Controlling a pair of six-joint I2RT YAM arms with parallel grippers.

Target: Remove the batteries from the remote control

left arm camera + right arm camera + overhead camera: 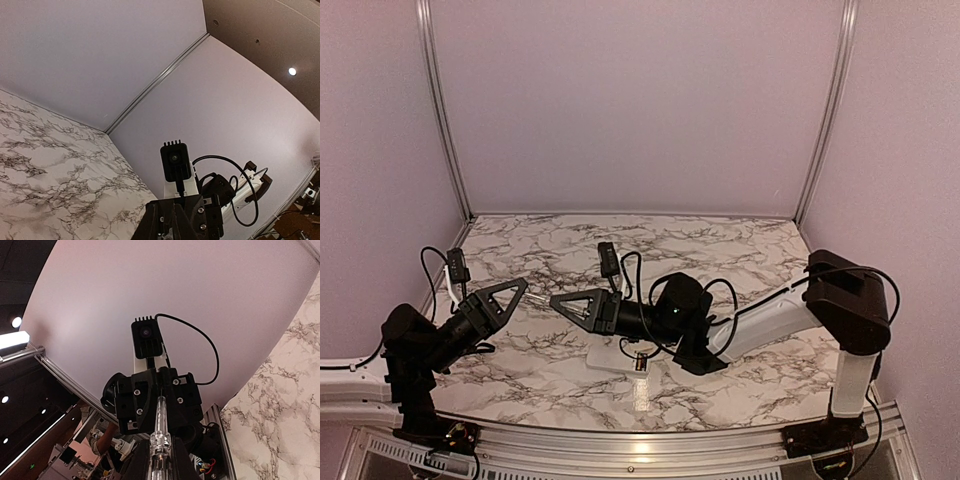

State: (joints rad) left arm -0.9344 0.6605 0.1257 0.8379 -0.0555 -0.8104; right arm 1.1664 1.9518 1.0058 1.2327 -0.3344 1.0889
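The remote control (610,357) is a flat white slab lying on the marble table under my right forearm. A small gold-orange battery (641,364) lies at its right edge. My right gripper (556,299) hovers left of the remote, above the table. In the right wrist view it (160,464) is shut on a clear pen-like stick (160,427). The stick points at my left gripper (523,284), seen head-on in the right wrist view (161,390) with jaws together. I cannot tell whether the stick's tip touches it. The left wrist view shows the right gripper (182,220) facing it.
The marble table (740,250) is enclosed by pale lilac walls with aluminium corner posts (442,110). An aluminium rail (720,448) runs along the near edge. Black cables (725,290) loop over the right arm.
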